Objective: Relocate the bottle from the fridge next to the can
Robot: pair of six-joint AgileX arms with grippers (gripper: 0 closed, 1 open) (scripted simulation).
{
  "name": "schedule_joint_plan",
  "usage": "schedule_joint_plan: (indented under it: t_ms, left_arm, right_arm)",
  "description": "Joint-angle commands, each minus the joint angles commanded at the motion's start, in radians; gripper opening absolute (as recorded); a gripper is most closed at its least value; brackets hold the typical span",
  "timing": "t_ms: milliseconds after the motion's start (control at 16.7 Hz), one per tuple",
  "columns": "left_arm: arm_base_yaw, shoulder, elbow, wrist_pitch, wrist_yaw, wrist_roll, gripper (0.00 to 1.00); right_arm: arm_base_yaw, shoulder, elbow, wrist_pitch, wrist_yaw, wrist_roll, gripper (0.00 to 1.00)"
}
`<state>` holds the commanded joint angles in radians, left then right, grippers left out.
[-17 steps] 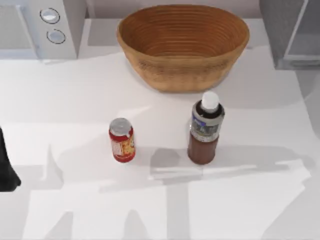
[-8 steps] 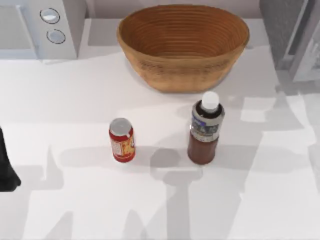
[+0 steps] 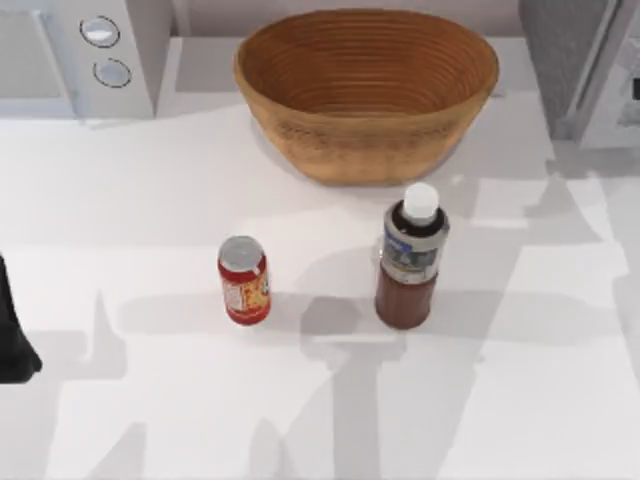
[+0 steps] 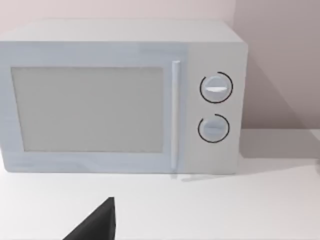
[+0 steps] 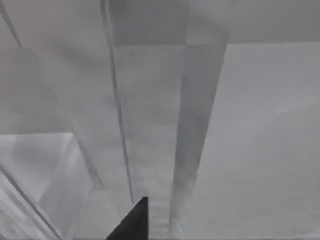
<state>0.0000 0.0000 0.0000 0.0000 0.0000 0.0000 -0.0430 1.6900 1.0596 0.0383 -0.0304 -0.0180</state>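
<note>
The dark reddish-brown bottle with its white cap stands upright on the white table, right of centre. The small red can stands upright to its left, about a hand's width away. The grey fridge is at the back right corner, its pale door panel angled out from the body. My right gripper shows as a dark tip close against the fridge's grey panels. My left gripper is parked at the table's left edge, and its dark tip faces the microwave.
A large woven basket stands at the back centre, just behind the bottle. The white microwave with two round knobs occupies the back left corner. Open table lies in front of the can and bottle.
The fridge's door panel has swung toward the top view's right edge, and the shadows on the right of the table have shifted. Bottle, can and left arm have stayed put.
</note>
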Motion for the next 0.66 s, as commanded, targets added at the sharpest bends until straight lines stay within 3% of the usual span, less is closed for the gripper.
schedule_joint_plan:
  t_ms: [420, 660]
  left_arm:
    - [0.000, 0.000, 0.000, 0.000, 0.000, 0.000, 1.00]
    - [0.000, 0.000, 0.000, 0.000, 0.000, 0.000, 1.00]
  right_arm:
    - [0.003, 0.248, 0.317, -0.064, 0.004, 0.002, 1.00]
    - [0.003, 0.294, 0.379, -0.077, 0.006, 0.002, 1.00]
